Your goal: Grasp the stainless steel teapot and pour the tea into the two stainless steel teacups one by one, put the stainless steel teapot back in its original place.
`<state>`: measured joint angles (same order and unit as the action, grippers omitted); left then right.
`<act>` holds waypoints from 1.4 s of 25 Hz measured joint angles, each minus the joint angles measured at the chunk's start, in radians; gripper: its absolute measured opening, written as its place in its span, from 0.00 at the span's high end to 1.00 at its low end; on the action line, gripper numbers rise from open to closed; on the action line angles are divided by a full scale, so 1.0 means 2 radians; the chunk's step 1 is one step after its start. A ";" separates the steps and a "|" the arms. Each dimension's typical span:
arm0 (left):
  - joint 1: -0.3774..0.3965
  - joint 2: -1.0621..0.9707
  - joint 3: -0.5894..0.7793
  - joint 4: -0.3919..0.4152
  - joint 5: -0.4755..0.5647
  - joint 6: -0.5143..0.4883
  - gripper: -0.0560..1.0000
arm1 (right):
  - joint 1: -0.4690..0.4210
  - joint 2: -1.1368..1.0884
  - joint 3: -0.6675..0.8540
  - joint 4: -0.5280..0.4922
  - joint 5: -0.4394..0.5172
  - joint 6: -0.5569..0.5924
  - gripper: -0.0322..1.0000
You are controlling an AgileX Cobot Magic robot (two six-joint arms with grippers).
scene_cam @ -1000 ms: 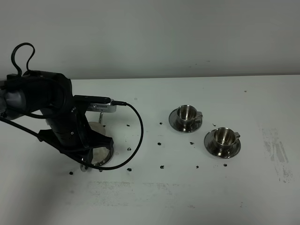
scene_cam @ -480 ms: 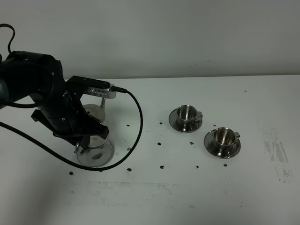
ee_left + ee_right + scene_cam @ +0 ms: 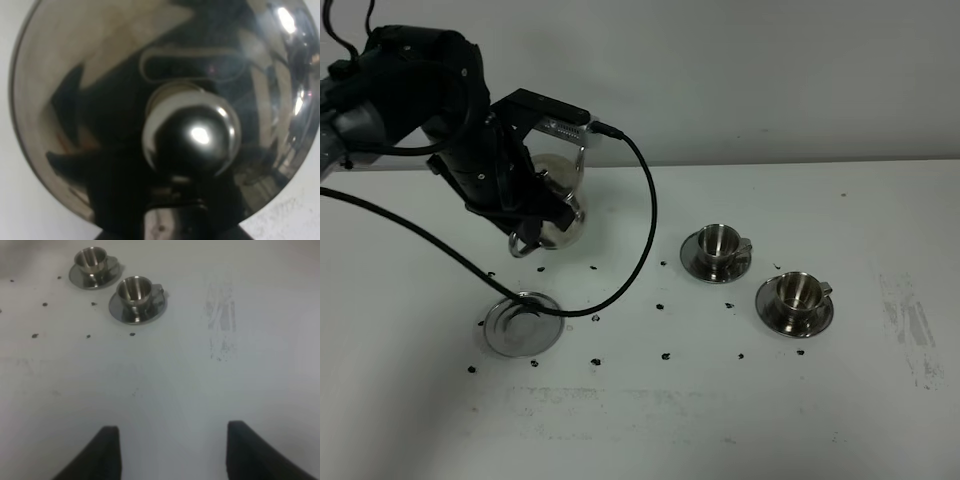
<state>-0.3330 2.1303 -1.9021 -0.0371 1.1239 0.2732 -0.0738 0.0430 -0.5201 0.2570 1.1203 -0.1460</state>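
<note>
Left tool (image 3: 525,208) is clamped shut on the stainless steel teapot (image 3: 560,222), holding it up in the air, clear of the coaster dish (image 3: 523,325) on the tabletop (image 3: 650,420); further right, far teacup (image 3: 720,240) and near teacup (image 3: 797,290) stand just beside each other; right tool (image 3: 172,450) gapes wide open, gripping nothing.

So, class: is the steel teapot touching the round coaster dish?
Apart. The exterior high view shows the teapot held up, with bare white table between it and the coaster dish.
</note>
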 joint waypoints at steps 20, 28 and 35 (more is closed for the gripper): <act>-0.053 0.149 -0.225 0.010 0.034 0.195 0.78 | 0.000 0.000 0.000 0.000 0.000 0.000 0.52; -0.053 0.162 -0.225 0.029 0.011 0.315 0.78 | 0.000 0.000 0.000 0.000 0.000 0.000 0.52; -0.055 0.174 -0.225 0.050 -0.035 0.354 0.78 | 0.000 0.000 0.000 0.000 0.000 0.000 0.52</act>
<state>-0.4431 2.4774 -2.3528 0.0624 1.0548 0.9815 -0.0738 0.0430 -0.5201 0.2570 1.1203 -0.1460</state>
